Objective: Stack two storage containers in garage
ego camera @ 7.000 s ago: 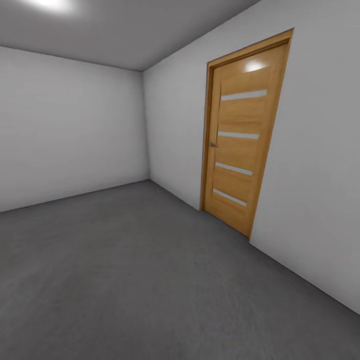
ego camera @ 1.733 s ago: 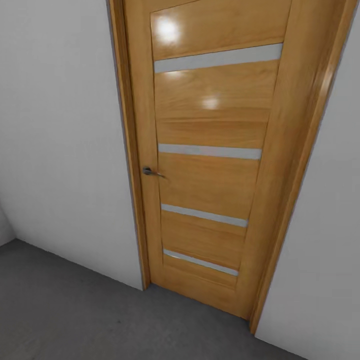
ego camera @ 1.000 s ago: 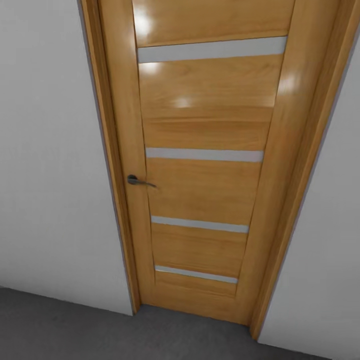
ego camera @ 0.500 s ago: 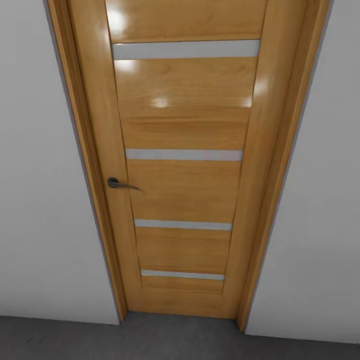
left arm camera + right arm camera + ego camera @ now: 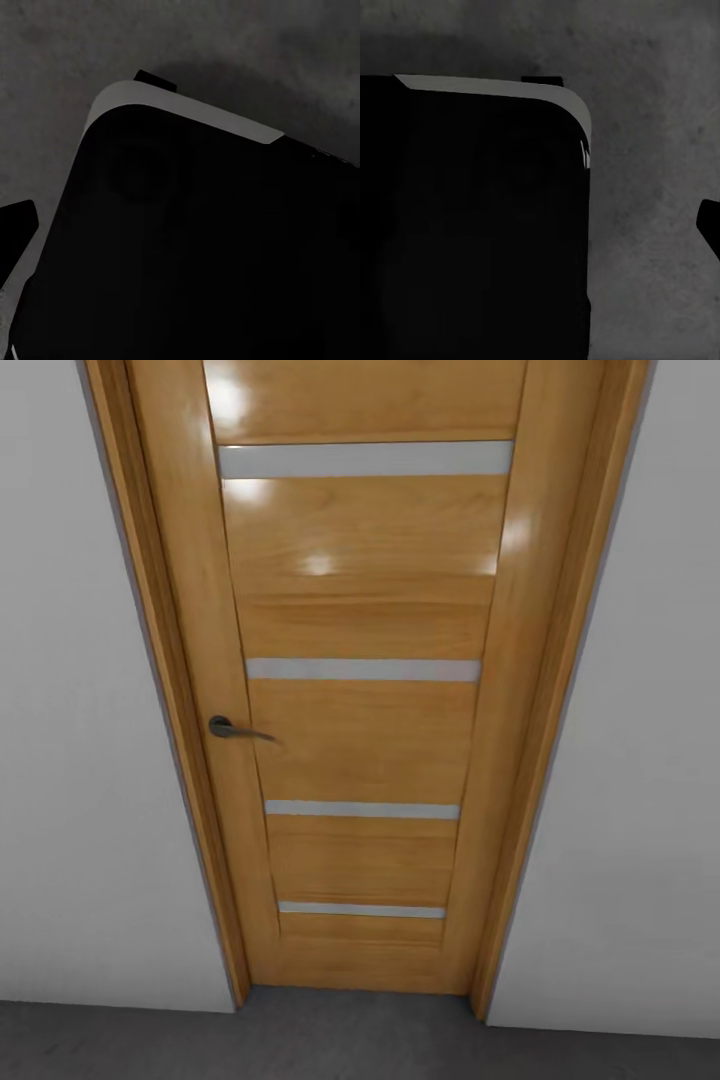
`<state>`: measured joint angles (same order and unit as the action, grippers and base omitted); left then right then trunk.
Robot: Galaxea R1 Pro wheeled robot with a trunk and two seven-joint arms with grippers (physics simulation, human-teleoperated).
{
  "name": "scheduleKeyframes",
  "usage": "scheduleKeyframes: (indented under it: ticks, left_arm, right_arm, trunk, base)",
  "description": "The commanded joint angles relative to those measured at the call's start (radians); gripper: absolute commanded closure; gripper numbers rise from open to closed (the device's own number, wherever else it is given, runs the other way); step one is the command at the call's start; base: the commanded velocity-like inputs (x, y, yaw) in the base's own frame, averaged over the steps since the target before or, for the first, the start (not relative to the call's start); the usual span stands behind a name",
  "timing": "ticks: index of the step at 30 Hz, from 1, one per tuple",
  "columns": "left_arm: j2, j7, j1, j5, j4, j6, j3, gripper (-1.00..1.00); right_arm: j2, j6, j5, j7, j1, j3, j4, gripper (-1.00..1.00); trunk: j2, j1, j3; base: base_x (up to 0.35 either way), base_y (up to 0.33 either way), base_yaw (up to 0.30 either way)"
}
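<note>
The two storage containers are out of view. I face a closed wooden door (image 5: 360, 690) with four pale horizontal strips and a dark lever handle (image 5: 235, 730) on its left side. A strip of the garage's dark grey floor (image 5: 340, 1045) runs below it. Both wrist views look down at that floor (image 5: 225, 45) (image 5: 660, 112) past my own dark base (image 5: 195, 247) (image 5: 472, 225). One dark fingertip (image 5: 16, 225) of the left gripper pokes in at the picture's edge, and one fingertip (image 5: 711, 225) of the right gripper does the same. Nothing is seen between the fingers.
Plain white-grey wall stands on both sides of the door frame, to the left (image 5: 80, 760) and to the right (image 5: 640, 760). The door is shut and very close in front of me.
The camera has turned and come closer since seven seconds ago, so the door now stands centred and square-on. Over the last half second the view barely shifted.
</note>
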<state>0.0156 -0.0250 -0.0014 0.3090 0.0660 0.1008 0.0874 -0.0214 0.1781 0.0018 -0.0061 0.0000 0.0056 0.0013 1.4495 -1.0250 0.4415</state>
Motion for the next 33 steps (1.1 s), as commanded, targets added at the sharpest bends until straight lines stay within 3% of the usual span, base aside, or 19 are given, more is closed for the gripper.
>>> scheduleKeyframes:
  ticks: [1, 13, 33]
  left_arm:
    - [0.0, -0.003, 0.0, 0.001, 0.0, 0.002, 0.008, -1.0]
    - [0.0, -0.003, 0.0, 0.001, 0.0, 0.003, 0.008, -1.0]
    - [0.0, -0.003, 0.0, 0.001, 0.0, 0.002, 0.009, -1.0]
  right_arm:
    - [0.0, 0.003, 0.001, 0.0, 0.0, 0.001, 0.0, -1.0]
    - [-0.001, 0.003, 0.001, 0.004, 0.0, 0.002, 0.0, -1.0]
    - [0.001, 0.001, 0.001, -0.002, 0.0, 0.002, 0.0, -1.0]
  trunk:
    - [0.0, 0.0, 0.001]
    - [0.0, 0.0, 0.001]
    - [0.0, 0.0, 0.001]
  base:
    - [0.0, 0.18, -0.001]
    - [0.0, 0.204, 0.0]
    - [0.012, 0.014, 0.0]
